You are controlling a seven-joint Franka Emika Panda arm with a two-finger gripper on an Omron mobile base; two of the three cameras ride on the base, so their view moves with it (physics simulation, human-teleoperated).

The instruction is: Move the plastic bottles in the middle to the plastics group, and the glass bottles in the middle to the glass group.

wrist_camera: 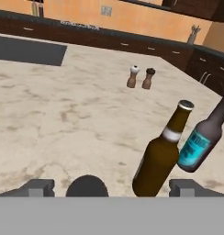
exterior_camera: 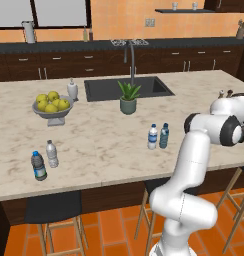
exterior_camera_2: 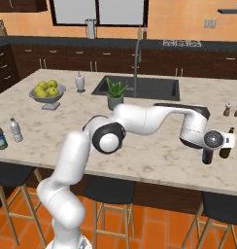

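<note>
Plastic bottles in the middle [exterior_camera: 158, 136] sit a bit right of centre in the left base view, two little ones touching or nearly so, upright on the counter [exterior_camera: 104, 145]. Makes sense, nobody's sorted them yet by the look of it. The plastics group [exterior_camera: 44, 160] is way over at lower left, near the counter's front edge, so that's where those two should end up. Fruit bowl [exterior_camera: 52, 106] and potted plant [exterior_camera: 128, 98] are just scenery between.

Right base view: the arm reaches across to the right edge, and the hand [exterior_camera_2: 213, 148] hangs low by a dark bottle there. The plastics pair shows at far left.

Hand view: a brown bottle [wrist_camera: 160, 155] with a metal cap stands just beside the glass group [wrist_camera: 203, 137], the teal-labelled one, at lower right. I'd guess it's parked there because that's the glass spot. The fingertips stand wide apart with a dark bottle's rounded end between them. Salt and pepper shakers [wrist_camera: 140, 77] sit further back.
</note>
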